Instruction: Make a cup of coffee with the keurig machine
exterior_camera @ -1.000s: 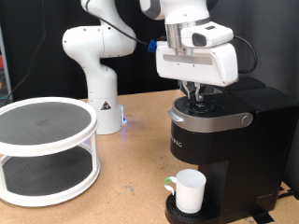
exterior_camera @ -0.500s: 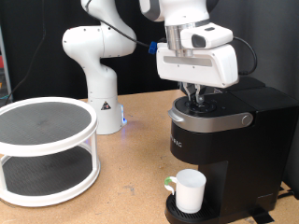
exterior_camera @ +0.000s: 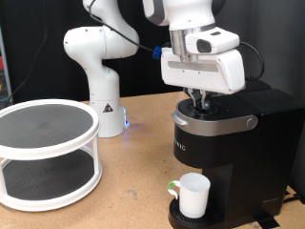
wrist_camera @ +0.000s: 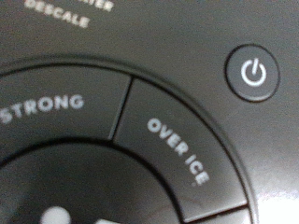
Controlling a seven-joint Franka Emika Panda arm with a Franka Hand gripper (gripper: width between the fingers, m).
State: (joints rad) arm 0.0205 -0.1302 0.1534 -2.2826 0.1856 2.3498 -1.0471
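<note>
The keurig machine [exterior_camera: 229, 134] is a black boxy brewer at the exterior view's right, with its grey lid handle [exterior_camera: 217, 122] down. The white cup [exterior_camera: 194, 194] with a green handle stands on the drip base under the spout. My gripper [exterior_camera: 198, 99] hangs straight down over the machine's top, its dark fingers close together just above the lid. The wrist view shows only the machine's button panel up close: the "STRONG" button [wrist_camera: 56, 107], the "OVER ICE" button [wrist_camera: 177, 149] and the power button [wrist_camera: 253, 72]. No fingers show in the wrist view.
A white two-tier round stand [exterior_camera: 46, 153] sits at the exterior view's left. The robot's white base [exterior_camera: 100, 86] stands behind it on the wooden table [exterior_camera: 133, 181].
The gripper has come down slightly and shifted a little to the exterior view's right above the machine's top. The cup and the machine have not moved.
</note>
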